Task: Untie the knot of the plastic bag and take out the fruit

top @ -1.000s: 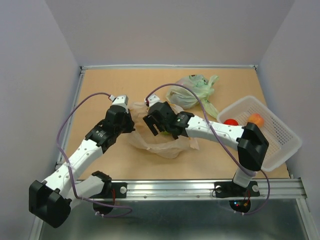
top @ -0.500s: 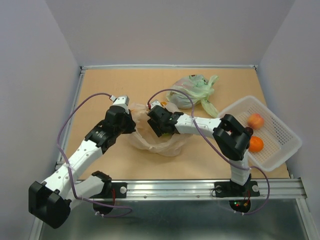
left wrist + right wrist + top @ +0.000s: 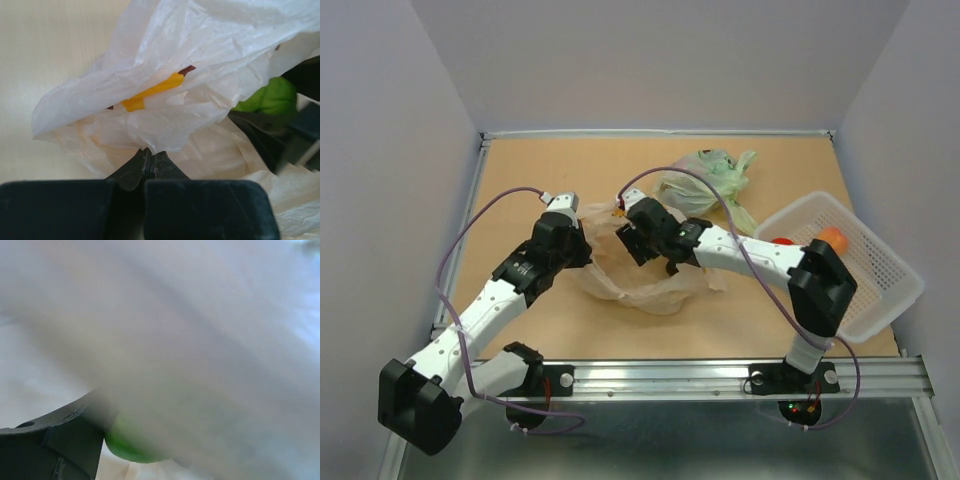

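The translucent white plastic bag (image 3: 655, 285) lies crumpled at mid table, its mouth loose; I see no knot. My left gripper (image 3: 582, 238) is shut on the bag's left edge. In the left wrist view the fingertips (image 3: 145, 159) pinch a fold of plastic (image 3: 165, 75) with an orange printed mark. My right gripper (image 3: 641, 248) reaches into the bag from the right. It grips a green fruit (image 3: 272, 95), which shows between its dark fingers. In the right wrist view one finger (image 3: 60, 445) and the fruit (image 3: 127, 452) show under blurred plastic.
A pale green bag (image 3: 705, 180) lies behind the right arm. A white basket (image 3: 880, 290) at the right holds an orange fruit (image 3: 832, 238) and a red one (image 3: 782, 242). A raised rail runs along the table's near edge.
My right arm's elbow swung up and back down, and its gripper moved slightly farther back inside the bag. The left gripper kept its hold and did not move.
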Controlling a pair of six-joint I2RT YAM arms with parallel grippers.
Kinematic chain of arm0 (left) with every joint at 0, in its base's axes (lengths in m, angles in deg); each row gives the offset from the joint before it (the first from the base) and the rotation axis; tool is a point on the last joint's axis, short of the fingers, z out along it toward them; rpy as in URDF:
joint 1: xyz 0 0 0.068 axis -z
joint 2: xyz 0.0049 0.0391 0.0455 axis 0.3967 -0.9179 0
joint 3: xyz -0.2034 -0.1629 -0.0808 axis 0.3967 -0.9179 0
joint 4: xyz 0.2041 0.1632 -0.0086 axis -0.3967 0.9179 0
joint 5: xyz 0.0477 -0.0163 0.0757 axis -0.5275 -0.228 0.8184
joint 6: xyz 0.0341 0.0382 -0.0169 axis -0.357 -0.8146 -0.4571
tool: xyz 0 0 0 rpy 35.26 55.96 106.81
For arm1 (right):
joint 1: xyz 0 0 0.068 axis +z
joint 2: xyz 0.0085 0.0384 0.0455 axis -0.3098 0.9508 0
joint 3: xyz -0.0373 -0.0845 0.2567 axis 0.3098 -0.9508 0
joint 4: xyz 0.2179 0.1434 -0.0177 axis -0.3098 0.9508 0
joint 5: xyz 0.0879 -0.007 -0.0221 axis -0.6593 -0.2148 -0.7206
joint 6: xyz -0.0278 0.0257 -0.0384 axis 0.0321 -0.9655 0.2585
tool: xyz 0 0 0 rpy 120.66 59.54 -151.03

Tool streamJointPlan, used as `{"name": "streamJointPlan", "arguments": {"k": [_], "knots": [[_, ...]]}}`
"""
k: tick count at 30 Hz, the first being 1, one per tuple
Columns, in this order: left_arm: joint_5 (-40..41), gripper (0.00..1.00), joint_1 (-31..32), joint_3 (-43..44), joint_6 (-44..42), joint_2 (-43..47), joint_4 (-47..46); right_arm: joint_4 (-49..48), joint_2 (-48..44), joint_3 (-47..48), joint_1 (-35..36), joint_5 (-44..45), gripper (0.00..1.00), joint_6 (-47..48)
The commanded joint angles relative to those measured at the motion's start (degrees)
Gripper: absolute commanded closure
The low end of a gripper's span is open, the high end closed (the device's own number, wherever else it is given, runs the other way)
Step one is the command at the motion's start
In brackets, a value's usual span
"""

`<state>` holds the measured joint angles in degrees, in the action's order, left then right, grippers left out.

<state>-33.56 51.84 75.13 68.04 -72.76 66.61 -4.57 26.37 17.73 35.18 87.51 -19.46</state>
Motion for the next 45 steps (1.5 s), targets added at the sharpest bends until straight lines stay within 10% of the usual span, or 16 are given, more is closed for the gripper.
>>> {"name": "streamJointPlan", "arguments": {"k": [1,21,26,36,45], "knots": [[1.5,1.0,-0.1,1.0,0.4,-1.0,-1.9,-3.0,-8.7,-0.1,0.5,-9.9,0.99,3.9],[3.2,1.0,-0.1,2.4,0.1,-2.1,-1.9,-3.6,-24.3,12.5,-2.8,-19.0,0.99,4.6],[5.0,1.0,-0.2,3.5,-0.6,-1.5,-0.5,-3.6,-28.7,8.6,-5.8,1.2,0.99,4.6],[4.8,1.0,-0.1,4.4,-1.1,-0.3,0.7,-3.6,-39.1,-11.3,-33.3,14.9,0.99,-5.3],[4.7,1.0,-0.2,4.4,-1.4,0.8,1.8,-3.6,-37.7,-23.4,-54.6,5.6,0.91,-13.4]]}}
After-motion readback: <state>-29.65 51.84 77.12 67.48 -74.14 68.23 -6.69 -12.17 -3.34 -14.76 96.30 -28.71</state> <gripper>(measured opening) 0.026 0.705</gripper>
